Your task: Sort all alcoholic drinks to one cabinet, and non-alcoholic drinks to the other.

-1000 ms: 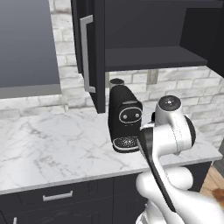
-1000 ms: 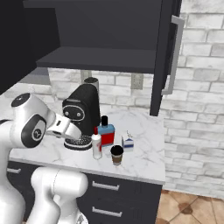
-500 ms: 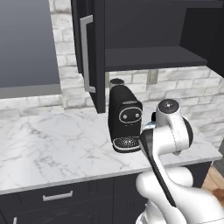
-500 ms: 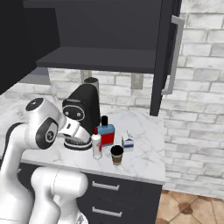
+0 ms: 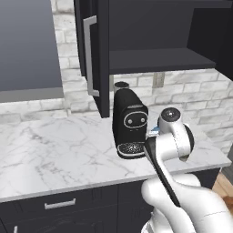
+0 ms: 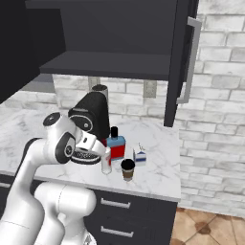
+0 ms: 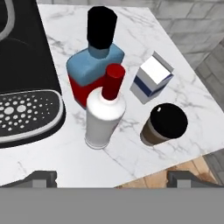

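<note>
Gripper (image 7: 111, 177) condition: jaws spread wide, nothing between them; it hangs above the 4 drinks and looks down on them.

Location of task items: all 4 stand clustered on the marble counter (image 7: 144, 30) near its right end, just beside the black coffee machine (image 7: 24, 87); none is in a cabinet yet.

- White bottle with red cap (image 7: 105, 113): nearest the counter's front edge on the machine side, just in front of the squat blue bottle (image 7: 92, 65); whether they touch cannot be told.
- Brown coffee cup with black lid (image 7: 163, 123): at the front edge, right of the white bottle.
- White-and-blue milk carton (image 7: 151, 78): behind the cup, right of the squat blue bottle.

Both wall cabinets stand open; the right cabinet door (image 6: 179, 57) and the left cabinet door (image 5: 93, 54) project outward above the counter; the dark shelf (image 6: 110, 67) is bare where visible.

Hazards, as judged:

1. Tight spacing; one finger descending beside the white bottle is likely to strike the squat blue bottle or the drip tray (image 7: 26, 111) of the machine.
2. The white bottle is slim and tall; an off-centre closure could tip it into the cup or off the front edge.
3. The cup stands close to the edge; a slight push could send it to the floor.
4. A lift toward the shelf passes near an open door; collision is possible.
</note>
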